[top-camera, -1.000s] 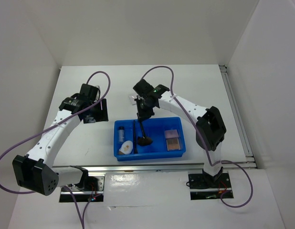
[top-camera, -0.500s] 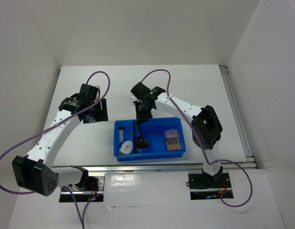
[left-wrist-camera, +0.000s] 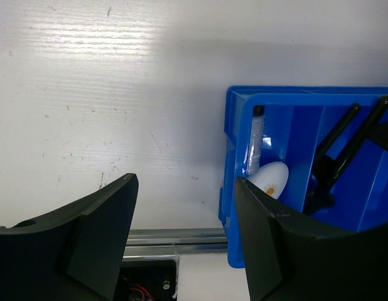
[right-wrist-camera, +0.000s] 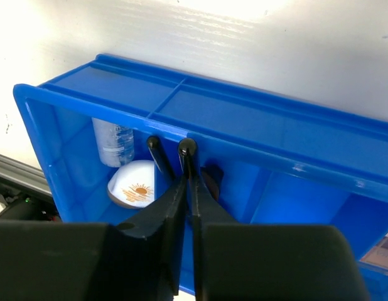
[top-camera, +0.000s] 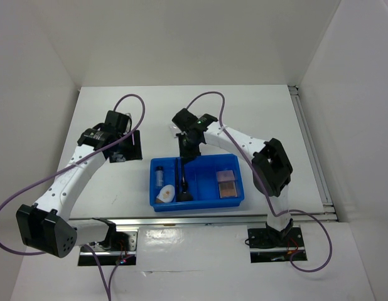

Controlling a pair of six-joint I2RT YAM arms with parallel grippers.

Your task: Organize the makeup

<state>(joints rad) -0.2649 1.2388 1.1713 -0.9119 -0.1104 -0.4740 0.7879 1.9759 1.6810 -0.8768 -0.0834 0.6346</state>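
Note:
The blue tray (top-camera: 238, 199) holds a clear black-capped vial (top-camera: 159, 174), a white oval piece (top-camera: 165, 194), a black brush (top-camera: 176, 177) and two pink/tan squares (top-camera: 227, 183). My right gripper (top-camera: 185, 157) is shut on a second black brush (top-camera: 183, 188), held steeply with its head down in the narrow middle compartment. In the right wrist view the gripper (right-wrist-camera: 189, 179) pinches the brush handle (right-wrist-camera: 186, 148), next to the other brush (right-wrist-camera: 154, 145), the oval (right-wrist-camera: 134, 186) and the vial (right-wrist-camera: 112, 143). My left gripper (top-camera: 118, 153) (left-wrist-camera: 184, 207) is open and empty, left of the tray.
The table by my left gripper is bare. The table's metal front rail (left-wrist-camera: 175, 237) runs just beyond the tray (left-wrist-camera: 235, 157). White walls enclose the table.
My right gripper has moved slightly left and lower with the brush; the brush head has shifted a little closer to the other brush. The left arm has not moved.

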